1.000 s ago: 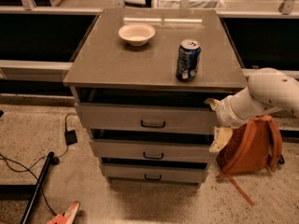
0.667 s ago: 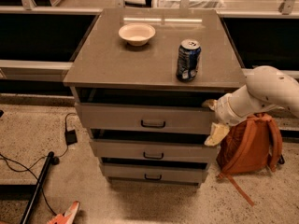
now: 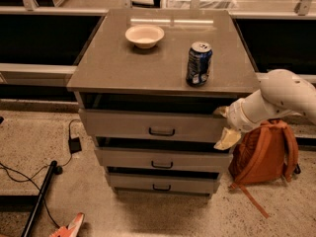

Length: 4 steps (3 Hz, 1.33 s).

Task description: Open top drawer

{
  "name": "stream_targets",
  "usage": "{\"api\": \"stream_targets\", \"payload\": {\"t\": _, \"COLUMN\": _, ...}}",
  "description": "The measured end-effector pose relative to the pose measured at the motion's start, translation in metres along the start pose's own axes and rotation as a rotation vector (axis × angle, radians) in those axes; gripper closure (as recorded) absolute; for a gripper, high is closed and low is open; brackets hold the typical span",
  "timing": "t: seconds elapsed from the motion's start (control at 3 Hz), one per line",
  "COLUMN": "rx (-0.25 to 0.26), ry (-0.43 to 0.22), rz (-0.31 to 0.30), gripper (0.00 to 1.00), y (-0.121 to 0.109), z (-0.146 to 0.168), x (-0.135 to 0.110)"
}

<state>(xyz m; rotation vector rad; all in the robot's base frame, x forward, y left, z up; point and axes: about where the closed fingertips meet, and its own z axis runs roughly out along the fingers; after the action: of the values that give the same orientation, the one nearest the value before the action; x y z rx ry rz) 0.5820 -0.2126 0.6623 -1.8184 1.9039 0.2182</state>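
Observation:
The top drawer (image 3: 123, 125) is the tallest grey front under the cabinet top, with a small black loop handle (image 3: 161, 132) at its centre. It stands pulled out a little, with a dark gap above it. My gripper (image 3: 224, 127) is at the drawer's right end, on a white arm (image 3: 281, 95) that comes in from the right. One cream finger (image 3: 226, 139) hangs in front of the drawer's right corner and another part touches its top right edge.
A cream bowl (image 3: 144, 35) and a blue soda can (image 3: 198, 63) stand on the cabinet top (image 3: 113, 63). Two shorter drawers (image 3: 128, 158) sit below. An orange backpack (image 3: 266, 154) leans at the right. Cables (image 3: 74, 144) and a black pole (image 3: 37, 201) lie on the floor at left.
My gripper has moved slightly left along the drawer's right end. The drawer front looks much the same.

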Motion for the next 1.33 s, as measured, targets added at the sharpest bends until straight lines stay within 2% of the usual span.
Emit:
{"api": "stream_targets", "payload": {"t": 1.0, "rx": 0.004, "ry": 0.005, "rz": -0.037, "gripper": 0.27, "y": 0.059, "z": -0.035, "x": -0.008}}
{"api": "stream_targets", "payload": {"t": 1.33, "rx": -0.030, "ry": 0.011, "rz": -0.050, "gripper": 0.28, "y": 0.082, "z": -0.039, "x": -0.011}}
